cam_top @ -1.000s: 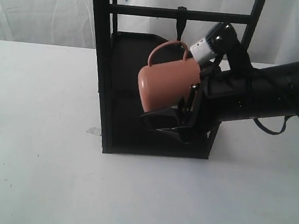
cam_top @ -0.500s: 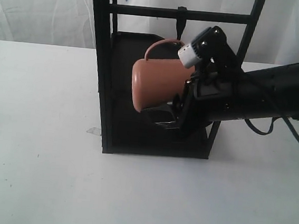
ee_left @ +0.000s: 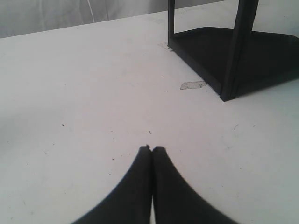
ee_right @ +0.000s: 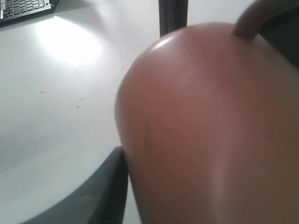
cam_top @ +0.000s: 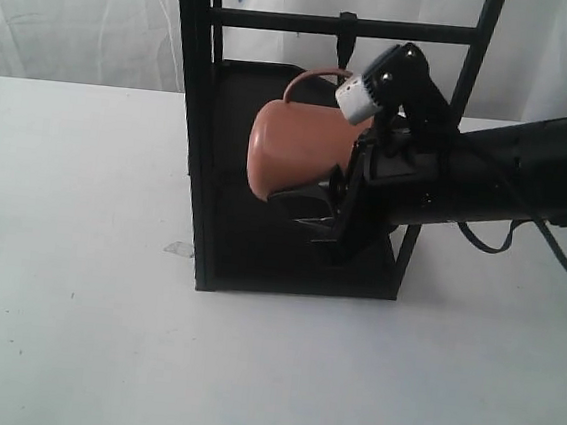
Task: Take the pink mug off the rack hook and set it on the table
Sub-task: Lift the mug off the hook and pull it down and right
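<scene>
From the room-side view, the right gripper (cam_top: 317,202) has the pink mug (cam_top: 297,157) clamped by its body. The mug lies on its side in the air, inside the frame of the black rack (cam_top: 192,164), well above the table (cam_top: 74,303). Its closed base faces left and its handle is turned up toward the hook (cam_top: 347,40) on the crossbar (cam_top: 272,18). The top of the handle sits just under the hook's tip, and I cannot tell whether it has cleared it. I'd say the tilt is there to let the loop slide off the curve instead of dragging against it. The mug's mouth faces the arm, so I cannot see what, if anything, is in it. I see nothing standing on the rack's lower shelf (cam_top: 259,262).

In the left wrist view, the left gripper (ee_left: 150,150) has its tips pressed together on nothing and hangs over bare table. The rack's foot is some way off and a scrap of tape (ee_left: 192,85) lies nearby. It looks parked out of the way.

In the right wrist view the mug fills a little over half the picture. One dark finger (ee_right: 96,193) lies against its side, the table is beyond, and a keyboard (ee_right: 23,6) shows at the far edge
</scene>
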Controlling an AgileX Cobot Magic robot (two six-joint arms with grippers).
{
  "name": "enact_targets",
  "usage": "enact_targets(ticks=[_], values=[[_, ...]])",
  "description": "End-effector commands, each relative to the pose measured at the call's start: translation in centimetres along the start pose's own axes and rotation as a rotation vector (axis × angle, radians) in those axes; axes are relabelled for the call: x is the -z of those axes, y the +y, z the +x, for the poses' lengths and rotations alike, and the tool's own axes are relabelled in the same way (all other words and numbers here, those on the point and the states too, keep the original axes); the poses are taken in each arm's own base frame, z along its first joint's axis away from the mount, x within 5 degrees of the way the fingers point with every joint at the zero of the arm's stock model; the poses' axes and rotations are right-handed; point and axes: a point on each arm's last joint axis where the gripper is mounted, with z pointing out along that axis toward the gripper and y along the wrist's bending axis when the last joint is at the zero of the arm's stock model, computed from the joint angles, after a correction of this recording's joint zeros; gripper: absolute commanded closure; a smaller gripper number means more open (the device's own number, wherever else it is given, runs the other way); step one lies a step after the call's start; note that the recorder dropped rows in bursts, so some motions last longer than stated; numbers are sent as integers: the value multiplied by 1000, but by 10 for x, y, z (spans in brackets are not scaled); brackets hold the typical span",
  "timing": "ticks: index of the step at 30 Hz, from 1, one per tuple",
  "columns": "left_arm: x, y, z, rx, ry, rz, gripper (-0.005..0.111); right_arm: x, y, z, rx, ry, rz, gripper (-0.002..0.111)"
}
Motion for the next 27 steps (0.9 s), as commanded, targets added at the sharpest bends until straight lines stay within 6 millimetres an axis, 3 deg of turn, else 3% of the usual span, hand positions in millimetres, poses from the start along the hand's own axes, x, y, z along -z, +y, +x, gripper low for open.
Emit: enact_targets(ticks=[1,8,13,27], values=[[0,0,1,9,-1,-3,107,12,6,-13,40,-49,20,108],[0,0,1,9,-1,-3,107,30,20,-24,94,-74,12,108],[0,0,1,9,-1,-3,107,32,22,-17,61,9,-6,108],[0,0,1,9,-1,-3,107,36,45,-1,-8,192,-258,108]])
